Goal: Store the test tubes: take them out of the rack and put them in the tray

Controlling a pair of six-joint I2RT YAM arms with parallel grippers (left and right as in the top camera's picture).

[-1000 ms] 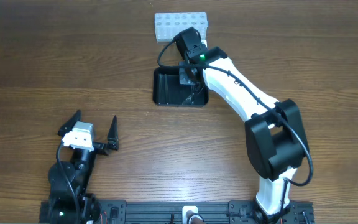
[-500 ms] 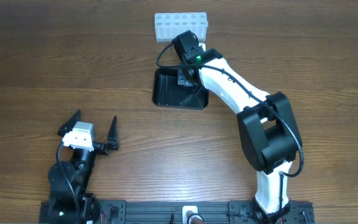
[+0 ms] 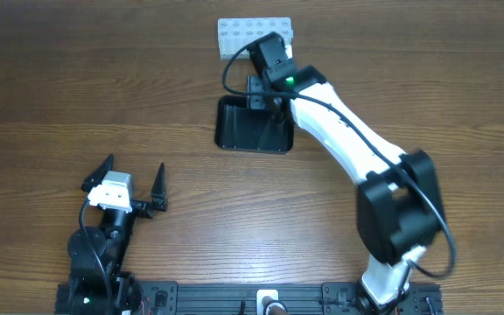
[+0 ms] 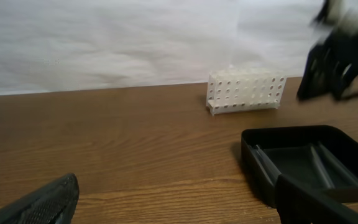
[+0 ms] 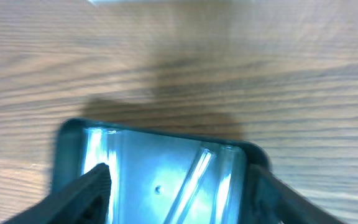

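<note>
The right arm's pincer (image 3: pixel 265 94) hangs in the upper middle of the top view, between the white rack (image 3: pixel 254 37) above it and the black tray (image 3: pixel 220 127) just below. Its wrist view shows the two fingers spread wide with nothing between them. Under them is one end of the tray, where clear test tubes (image 5: pixel 194 177) lie lengthwise on the floor. The left arm's pincer (image 3: pixel 134 188) sits at the lower left of the top view, well apart from rack and tray, and it is spread and empty too. No tubes can be seen standing in the rack.

If more tubes are to be fetched, the likely trouble lies at the rack. It looks light and stands loose on the desk (image 3: pixel 427 79), so a finger that comes down off-centre could shove or tip it rather than close on a tube. Smooth, thin tubes may slip from a shallow grip, or crack under a hard one. On the way back, a tube carried low could catch the tray's wall. One dropped from too high could strike the tubes already lying there.
</note>
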